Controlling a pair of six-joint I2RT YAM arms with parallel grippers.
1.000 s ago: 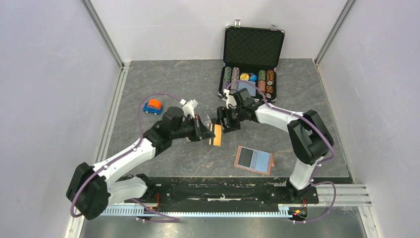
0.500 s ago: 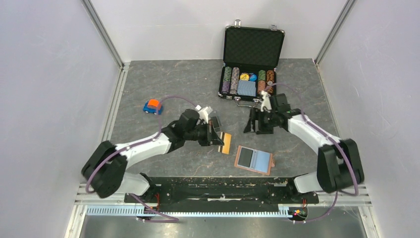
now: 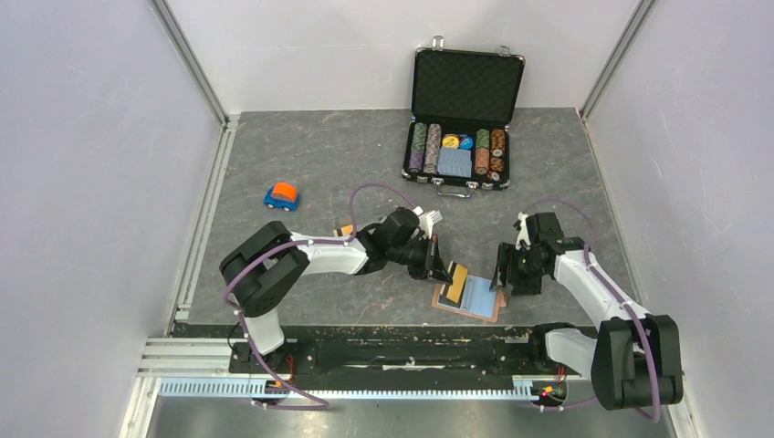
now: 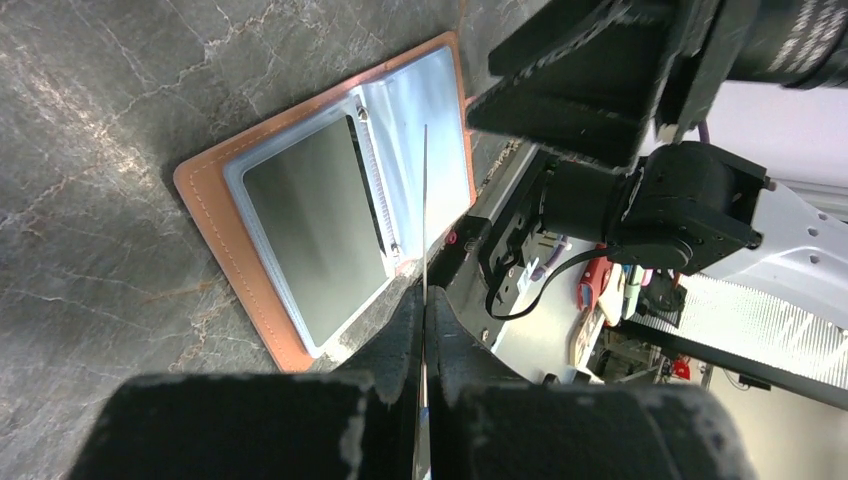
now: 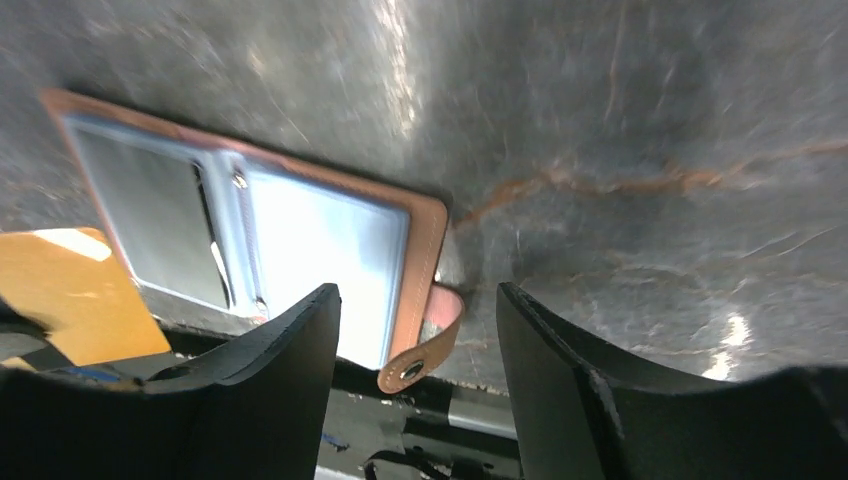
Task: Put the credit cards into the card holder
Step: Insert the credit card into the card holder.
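Card holder (image 3: pixel 480 295) lies open under gold card (image 3: pixel 457 274).

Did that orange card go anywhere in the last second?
Yes. The orange card, pinched in the left arm's fingers, has travelled right and toward the near edge, away from the poker case. It now hangs over the card holder.

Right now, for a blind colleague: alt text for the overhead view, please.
The left gripper holds a gold card over an open tan wallet near the table's front edge; the right gripper hangs open beside the wallet's right side. An open poker chip case and a toy car sit farther back.
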